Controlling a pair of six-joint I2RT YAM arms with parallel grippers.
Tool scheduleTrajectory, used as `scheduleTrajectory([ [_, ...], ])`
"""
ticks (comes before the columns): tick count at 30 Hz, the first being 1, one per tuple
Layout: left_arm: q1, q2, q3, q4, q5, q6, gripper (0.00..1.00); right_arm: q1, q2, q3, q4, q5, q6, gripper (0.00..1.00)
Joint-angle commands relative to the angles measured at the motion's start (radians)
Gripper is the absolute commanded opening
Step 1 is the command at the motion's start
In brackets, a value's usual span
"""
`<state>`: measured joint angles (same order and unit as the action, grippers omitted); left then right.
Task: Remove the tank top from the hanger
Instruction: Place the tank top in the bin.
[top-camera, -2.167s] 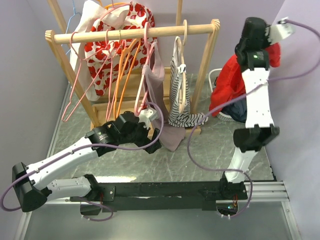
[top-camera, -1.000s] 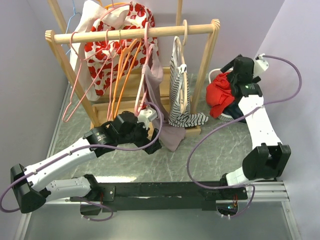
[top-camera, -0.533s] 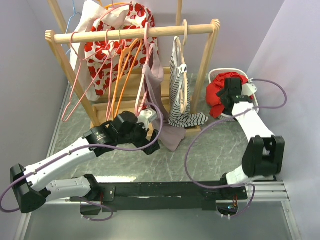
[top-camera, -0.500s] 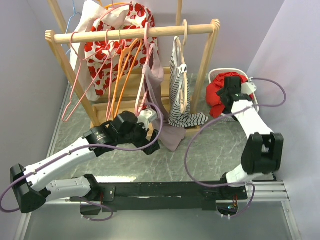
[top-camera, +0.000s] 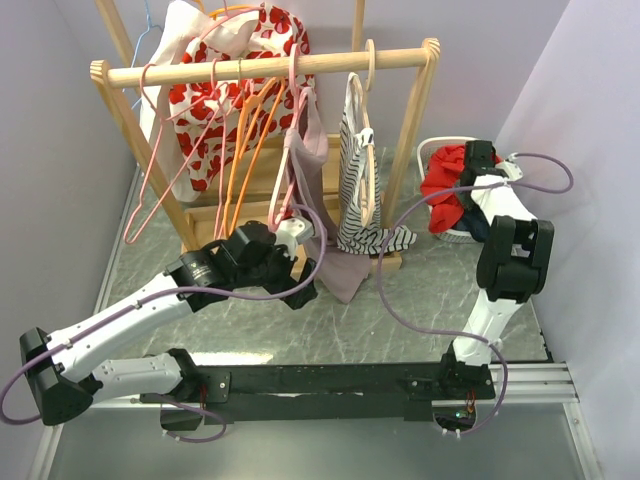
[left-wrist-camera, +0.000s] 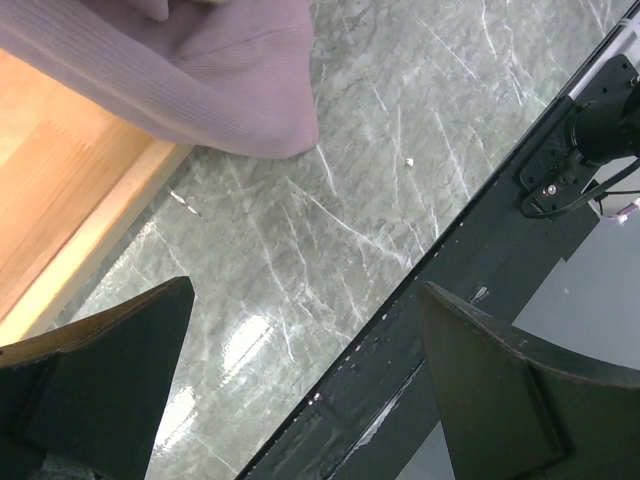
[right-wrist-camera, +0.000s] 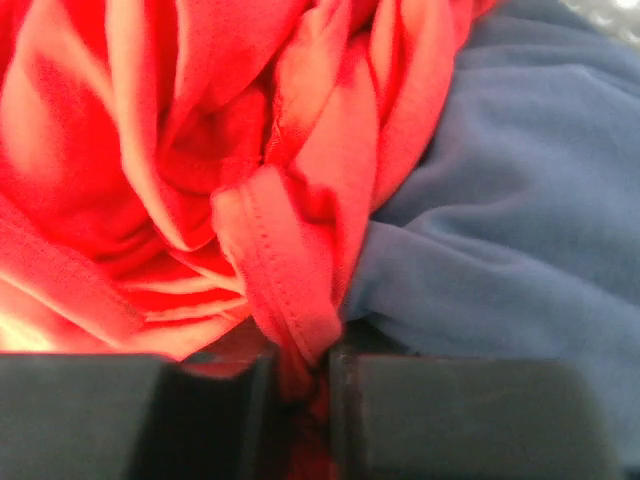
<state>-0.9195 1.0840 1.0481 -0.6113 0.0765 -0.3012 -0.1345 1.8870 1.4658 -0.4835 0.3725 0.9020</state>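
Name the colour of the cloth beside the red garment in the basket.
The cloth is dark blue; see right wrist view.

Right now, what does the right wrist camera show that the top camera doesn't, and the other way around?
Right wrist only: a seamed fold of the red garment pinched in the right tool, seen close up. Top only: the wooden rack, the striped tank top hanging on it, and the white basket that holds the clothes. Both: the red garment lying against blue cloth.
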Motion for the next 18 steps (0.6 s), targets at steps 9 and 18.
scheduleTrajectory([
  [9,-0.001,0.06,0.095,0.031,0.012,0.013,1.0,-0.027,-0.031,0.151,0.25,-0.132,-0.075,0.0],
  [18,-0.001,0.03,0.081,0.018,-0.011,-0.01,0.99,-0.028,0.185,0.515,0.113,-0.11,-0.054,0.0],
])
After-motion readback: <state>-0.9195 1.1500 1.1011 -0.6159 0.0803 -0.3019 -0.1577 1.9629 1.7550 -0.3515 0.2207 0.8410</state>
